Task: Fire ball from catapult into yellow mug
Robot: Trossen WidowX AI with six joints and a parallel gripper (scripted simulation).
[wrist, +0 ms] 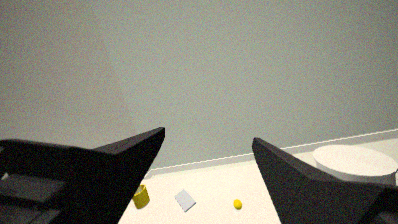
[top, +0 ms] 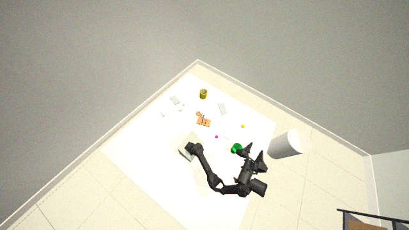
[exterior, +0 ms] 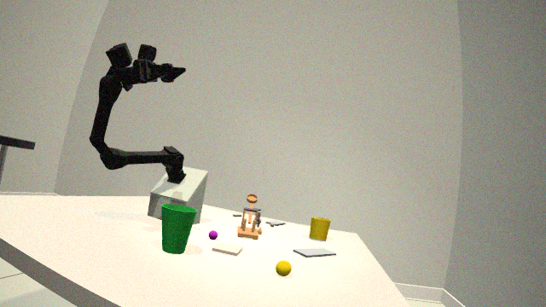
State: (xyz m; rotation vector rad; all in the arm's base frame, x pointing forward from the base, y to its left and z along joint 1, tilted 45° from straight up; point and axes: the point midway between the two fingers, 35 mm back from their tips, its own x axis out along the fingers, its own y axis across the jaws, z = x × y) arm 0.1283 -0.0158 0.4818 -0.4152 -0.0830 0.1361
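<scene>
Nothing of the task is done yet, as far as I can judge. My gripper [exterior: 172, 72] hangs high above the counter [exterior: 107, 264], well apart from everything on it, with the jaws spread nearly as wide as they go and nothing between them; the wrist view shows only wall and a strip of counter in the gap.

The catapult [exterior: 250, 223] stands near the middle of the counter, its throwing arm upright and its cup at the top looking empty, though it is small in every view and I cannot be sure. Two balls lie loose: a yellow ball [exterior: 283, 268] towards the near edge, well apart from the catapult, and a smaller magenta ball [exterior: 212, 234] near the catapult's side, between it and the green cup [exterior: 177, 234]. The task does not say which ball is meant, so I would judge either a candidate. The yellow mug [exterior: 320, 228] stands upright on the counter beyond the catapult, with a grey plate [exterior: 314, 252] lying flat in front of it.

So all of it is left: come down and take a ball, set it in the catapult's cup, turn the catapult to face the yellow mug, then fire. The first step in hand is the descent to a ball.
</scene>
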